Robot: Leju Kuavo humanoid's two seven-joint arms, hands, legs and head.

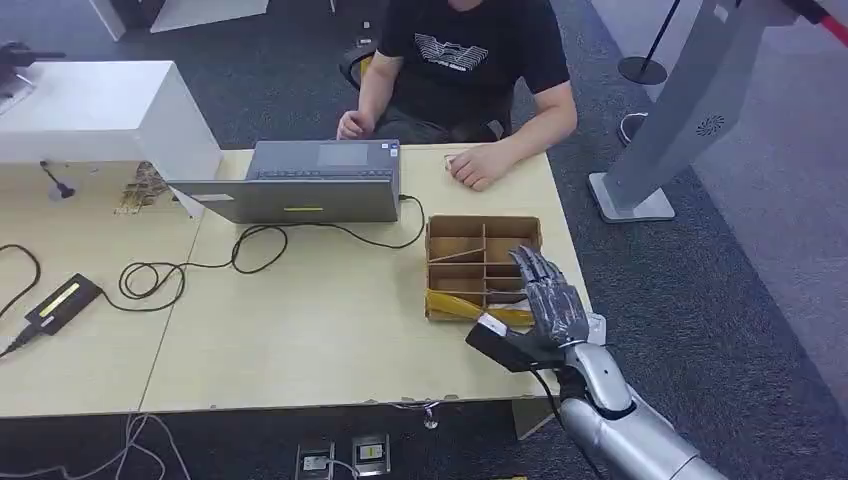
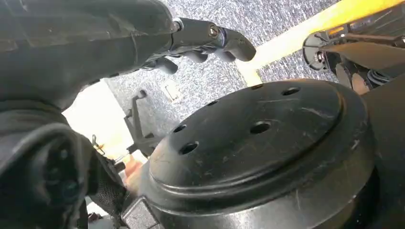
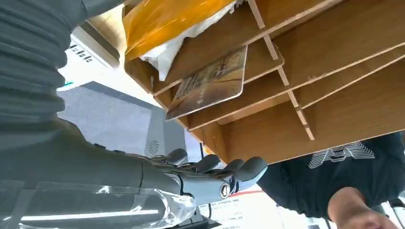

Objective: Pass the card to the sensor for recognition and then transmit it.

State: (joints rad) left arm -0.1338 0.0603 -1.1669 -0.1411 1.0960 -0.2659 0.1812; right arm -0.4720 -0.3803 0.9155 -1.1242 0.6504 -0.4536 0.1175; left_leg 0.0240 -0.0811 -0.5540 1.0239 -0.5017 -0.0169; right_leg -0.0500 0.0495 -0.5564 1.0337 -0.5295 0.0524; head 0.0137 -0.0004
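Across the head view stretches a pale wooden table (image 1: 300,330), set on dark grey carpet, with a person in a black T-shirt (image 1: 465,60) seated at its far edge, one hand resting on the tabletop. Before that person lies a grey laptop (image 1: 300,185), its black cable (image 1: 200,265) looping over the table toward a black power adapter (image 1: 62,300) near the left edge. A white box-shaped unit (image 1: 100,110) stands at the far left corner. To the right of the laptop sits a brown cardboard box with dividers (image 1: 484,268), split into several compartments; a yellow film wrapper (image 1: 470,305) lies in its near row. The right hand (image 1: 548,300) hovers above the near right corner of this box, fingers (image 1: 530,268) stretched out straight and slightly apart, with nothing in their hold. Just beside the wrist, mounted on the robot's arm, is a small black device (image 1: 505,345) with a white label. From the right wrist view, the same fingers (image 3: 229,176) appear extended and empty, and the card (image 3: 210,83), brownish with a printed picture, leans tilted against a divider inside one compartment of the box, near the yellow wrapper and some white paper (image 3: 186,36). The left hand (image 2: 200,40) hangs low beside the robot's body, above the carpet; its dark fingers (image 2: 229,43) are extended and hold nothing.
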